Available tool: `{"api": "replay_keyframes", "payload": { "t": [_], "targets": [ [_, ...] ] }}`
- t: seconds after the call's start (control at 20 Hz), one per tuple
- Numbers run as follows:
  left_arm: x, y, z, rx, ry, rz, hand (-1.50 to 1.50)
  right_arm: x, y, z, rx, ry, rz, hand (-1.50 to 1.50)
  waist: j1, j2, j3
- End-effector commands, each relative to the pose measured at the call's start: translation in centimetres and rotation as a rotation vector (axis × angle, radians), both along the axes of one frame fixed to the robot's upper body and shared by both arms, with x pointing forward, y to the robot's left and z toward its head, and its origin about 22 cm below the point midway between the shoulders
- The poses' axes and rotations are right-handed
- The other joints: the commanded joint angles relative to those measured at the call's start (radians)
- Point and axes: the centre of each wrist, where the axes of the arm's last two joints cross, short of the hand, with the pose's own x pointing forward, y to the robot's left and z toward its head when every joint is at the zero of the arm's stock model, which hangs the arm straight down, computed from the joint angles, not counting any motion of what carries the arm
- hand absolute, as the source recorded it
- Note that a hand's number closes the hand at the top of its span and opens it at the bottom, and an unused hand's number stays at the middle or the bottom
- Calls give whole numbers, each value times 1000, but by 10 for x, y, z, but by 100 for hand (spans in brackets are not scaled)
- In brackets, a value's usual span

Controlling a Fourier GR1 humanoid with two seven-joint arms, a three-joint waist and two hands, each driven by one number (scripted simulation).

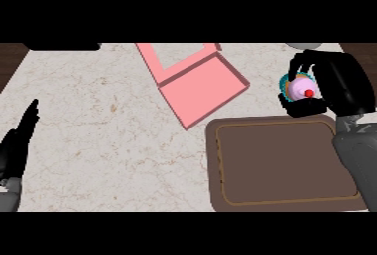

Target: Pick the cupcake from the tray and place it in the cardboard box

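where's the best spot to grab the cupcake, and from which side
Grip the cupcake by its teal wrapper, fingers on opposite sides, coming from the right, as the right hand does. Its pink frosting and cherry face the camera, so side contact likely spares them.

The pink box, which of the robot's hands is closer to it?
Right. The right hand, curled round the cupcake, is just beyond the pink box's right edge; the left hand rests open far across the counter.
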Motion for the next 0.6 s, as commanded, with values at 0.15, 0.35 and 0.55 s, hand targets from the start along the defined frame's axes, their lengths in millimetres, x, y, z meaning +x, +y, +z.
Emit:
{"api": "replay_keyframes", "payload": {
  "t": [0.15,0.35,0.55],
  "targets": [
    [15,-6,6,-4,7,-6,0,30,53,38,185,17,58,150,10,6,0],
    [5,-17,-1,-14,7,-14,0,56,94,44,220,38,41,150,20,6,0],
    [4,-12,5,-10,-7,-22,0,83,109,46,327,86,12,150,29,9,0]
  ]
}}
